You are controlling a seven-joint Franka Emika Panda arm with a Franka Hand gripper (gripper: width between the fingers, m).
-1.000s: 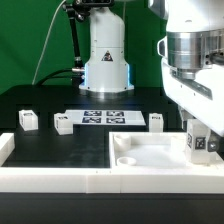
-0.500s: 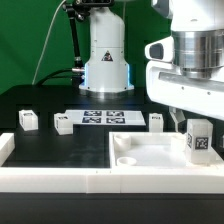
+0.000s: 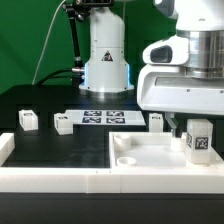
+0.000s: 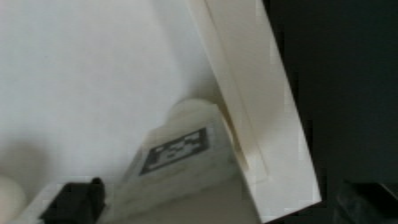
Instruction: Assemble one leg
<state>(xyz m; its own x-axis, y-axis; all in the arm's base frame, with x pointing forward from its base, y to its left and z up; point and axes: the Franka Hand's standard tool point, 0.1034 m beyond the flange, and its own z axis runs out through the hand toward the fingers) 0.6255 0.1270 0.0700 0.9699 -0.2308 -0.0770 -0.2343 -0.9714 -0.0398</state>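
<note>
One leg (image 3: pixel 199 140), a small white block with a black-and-white tag, stands upright on the large white panel (image 3: pixel 150 152) at the exterior view's right. My gripper (image 3: pixel 193 116) hangs just above it, open and not touching it. In the wrist view the leg (image 4: pixel 187 150) shows below, between my dark fingertips (image 4: pixel 75 202), next to the panel's raised edge (image 4: pixel 258 110). Three more legs (image 3: pixel 27 119) lie on the black table behind the panel.
The marker board (image 3: pixel 105 117) lies on the table in front of the arm's base (image 3: pixel 105 62). A white frame (image 3: pixel 60 178) runs along the front, with a raised end at the exterior view's left. The panel has a round socket (image 3: pixel 125 158).
My gripper has opened wider and now hangs above the leg. The leg stays standing on the panel.
</note>
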